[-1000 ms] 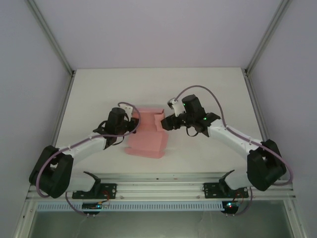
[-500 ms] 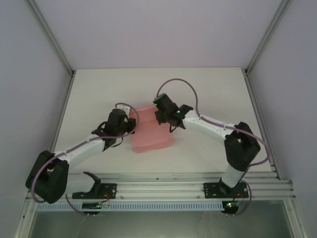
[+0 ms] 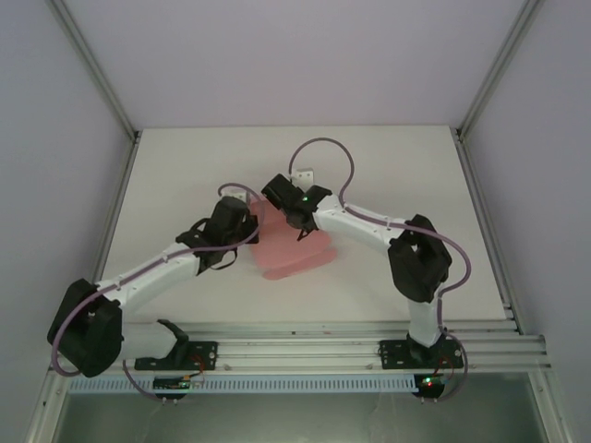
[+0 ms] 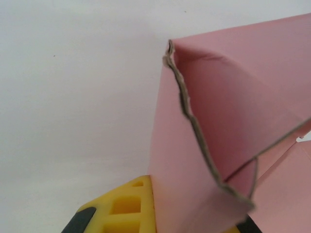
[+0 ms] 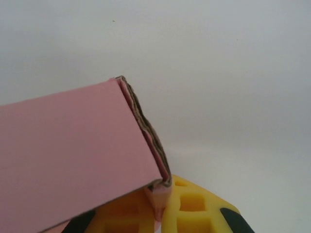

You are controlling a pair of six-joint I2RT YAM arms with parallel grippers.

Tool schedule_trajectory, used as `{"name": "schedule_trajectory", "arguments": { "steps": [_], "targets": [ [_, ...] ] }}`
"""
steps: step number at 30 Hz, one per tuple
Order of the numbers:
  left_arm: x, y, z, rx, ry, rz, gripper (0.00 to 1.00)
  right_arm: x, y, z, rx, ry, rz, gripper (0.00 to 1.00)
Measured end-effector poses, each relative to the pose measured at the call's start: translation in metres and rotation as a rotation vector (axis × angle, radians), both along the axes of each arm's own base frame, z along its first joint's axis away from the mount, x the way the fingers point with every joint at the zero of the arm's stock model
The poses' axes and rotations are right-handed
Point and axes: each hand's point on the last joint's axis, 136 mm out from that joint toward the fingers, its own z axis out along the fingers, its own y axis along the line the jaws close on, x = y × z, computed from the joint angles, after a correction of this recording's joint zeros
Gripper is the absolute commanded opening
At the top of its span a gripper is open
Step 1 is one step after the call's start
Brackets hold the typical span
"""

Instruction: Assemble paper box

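Now the right tool (image 5: 158, 201), swung leftward since before, is pinching the layered pink edge of the paper box (image 3: 295, 254) between both tools. The left tool (image 4: 194, 223) is clamping its ragged flap.

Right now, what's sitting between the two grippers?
The pink paper box. In the top view its folded card fills the stretch from the left gripper to the right gripper.

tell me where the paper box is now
In the top view the paper box lies near the middle of the table, between the left gripper at its left edge and the right gripper at its far edge.
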Motion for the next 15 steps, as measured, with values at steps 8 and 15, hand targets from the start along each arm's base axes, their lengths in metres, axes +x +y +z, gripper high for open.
{"name": "schedule_trajectory", "arguments": {
  "steps": [8,15],
  "targets": [
    [0.008,0.007,-0.023,0.066,0.052,0.027,0.00,-0.018,0.002,-0.010,0.262,-0.041,0.279,0.76],
    [0.037,-0.002,-0.012,0.086,0.032,-0.082,0.00,-0.037,-0.006,0.012,0.537,-0.029,0.448,0.99]
  ]
}}
